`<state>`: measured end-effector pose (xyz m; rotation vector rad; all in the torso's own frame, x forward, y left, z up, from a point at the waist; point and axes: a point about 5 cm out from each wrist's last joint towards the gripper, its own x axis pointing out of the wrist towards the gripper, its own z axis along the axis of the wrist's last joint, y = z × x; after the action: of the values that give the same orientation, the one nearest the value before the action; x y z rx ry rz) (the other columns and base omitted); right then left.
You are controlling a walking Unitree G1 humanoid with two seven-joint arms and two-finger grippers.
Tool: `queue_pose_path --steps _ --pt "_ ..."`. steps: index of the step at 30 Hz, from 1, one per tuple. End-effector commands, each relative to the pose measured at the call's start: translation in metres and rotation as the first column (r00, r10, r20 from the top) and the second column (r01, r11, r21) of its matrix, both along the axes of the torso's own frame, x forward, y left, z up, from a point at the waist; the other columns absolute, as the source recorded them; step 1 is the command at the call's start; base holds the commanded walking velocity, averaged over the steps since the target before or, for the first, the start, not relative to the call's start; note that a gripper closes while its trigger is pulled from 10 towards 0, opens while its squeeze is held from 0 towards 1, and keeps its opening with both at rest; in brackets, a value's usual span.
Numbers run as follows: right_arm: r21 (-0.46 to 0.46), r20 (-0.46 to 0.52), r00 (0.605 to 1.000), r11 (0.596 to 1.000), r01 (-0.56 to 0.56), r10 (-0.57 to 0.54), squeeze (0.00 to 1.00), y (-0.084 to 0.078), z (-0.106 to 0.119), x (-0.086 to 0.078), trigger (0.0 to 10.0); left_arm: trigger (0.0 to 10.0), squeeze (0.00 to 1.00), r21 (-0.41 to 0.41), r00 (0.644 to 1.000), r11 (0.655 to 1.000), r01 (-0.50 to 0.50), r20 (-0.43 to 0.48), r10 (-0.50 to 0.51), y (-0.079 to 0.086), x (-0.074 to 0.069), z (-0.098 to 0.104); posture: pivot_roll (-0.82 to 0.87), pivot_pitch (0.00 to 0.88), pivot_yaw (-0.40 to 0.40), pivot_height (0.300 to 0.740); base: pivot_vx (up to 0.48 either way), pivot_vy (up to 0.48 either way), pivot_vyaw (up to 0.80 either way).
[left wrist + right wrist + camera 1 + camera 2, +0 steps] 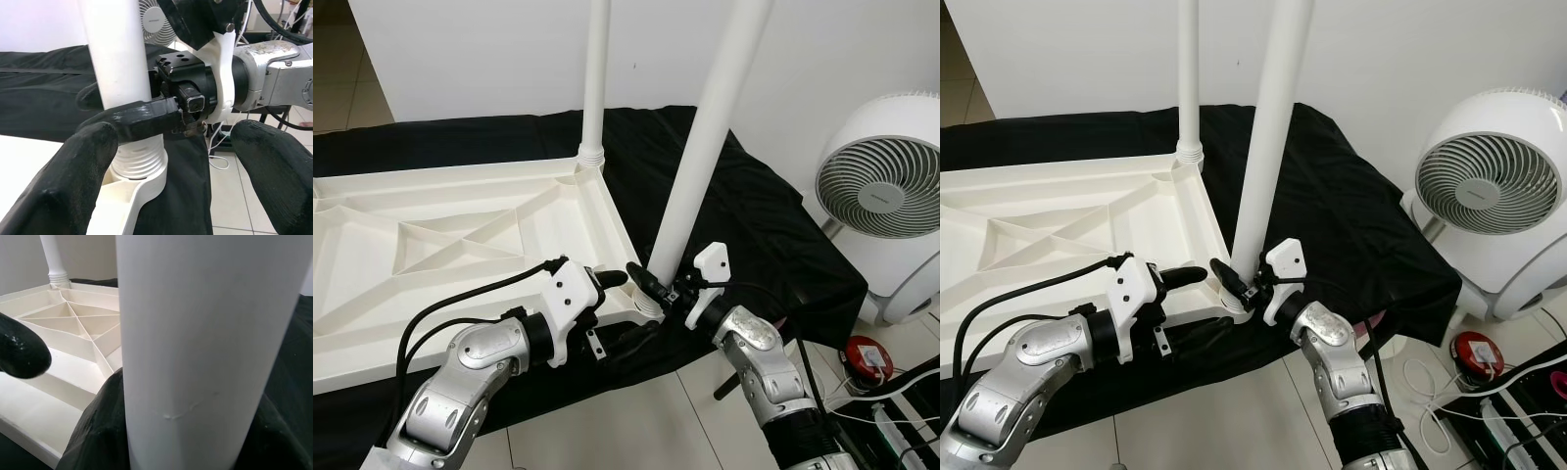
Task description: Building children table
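The white table top (460, 245) lies upside down on a black cloth (754, 215), its ribbed underside facing up. Two white legs stand upright in its corners: a far leg (596, 78) and a near leg (705, 147). My right gripper (651, 286) is shut on the near leg just above its threaded base (139, 161), and the leg (210, 333) sits between the black fingers. My left gripper (619, 308) is open beside that same corner, its fingers (63, 186) spread wide either side of the leg base without touching it.
A white round fan (878, 186) stands on the floor to the right. Below it lie a red object (868, 357) and cables with a power strip (1518, 411). White tiled floor runs along the cloth's near edge. A white wall is behind.
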<state>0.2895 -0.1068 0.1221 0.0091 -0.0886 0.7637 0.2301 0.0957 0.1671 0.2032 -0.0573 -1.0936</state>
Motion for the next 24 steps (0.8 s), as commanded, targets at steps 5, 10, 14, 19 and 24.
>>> queue_pose_path --steps 5,10,14,19,24 --pt "0.037 -0.108 0.993 0.998 0.06 -0.055 0.0 -0.012 -0.027 -0.009 10.0 10.0 0.0 0.011 0.998 0.998 -0.056 0.014 0.056 0.009 0.007 0.001 0.01 0.047 -0.076 0.74 0.0 0.0 0.0" --pt "0.102 -0.052 0.995 0.991 0.089 -0.084 0.0 -0.013 -0.006 -0.003 10.0 10.0 0.0 0.026 0.994 0.994 -0.108 0.033 0.107 0.025 0.019 0.004 0.0 0.042 -0.072 0.74 0.0 0.0 0.0" --pt "-0.006 -0.04 0.996 0.997 0.078 -0.078 0.0 -0.011 -0.002 0.001 10.0 10.0 0.0 0.028 0.989 0.99 -0.136 0.058 0.134 0.034 0.029 0.011 0.0 0.039 -0.069 0.74 0.0 0.0 0.0" --pt "-0.062 -0.019 0.999 0.998 0.024 -0.025 0.0 -0.007 0.011 0.003 10.0 10.0 0.0 -0.004 0.982 0.985 -0.171 0.081 0.171 0.045 0.045 0.025 0.0 0.035 -0.071 0.74 0.0 0.0 0.0" --pt "-0.018 0.008 0.999 0.999 -0.036 0.036 0.0 -0.01 0.032 0.007 10.0 10.0 0.0 -0.069 0.984 0.984 -0.165 0.056 0.169 0.049 0.057 0.038 -0.01 0.028 -0.069 0.74 0.0 0.0 0.0"
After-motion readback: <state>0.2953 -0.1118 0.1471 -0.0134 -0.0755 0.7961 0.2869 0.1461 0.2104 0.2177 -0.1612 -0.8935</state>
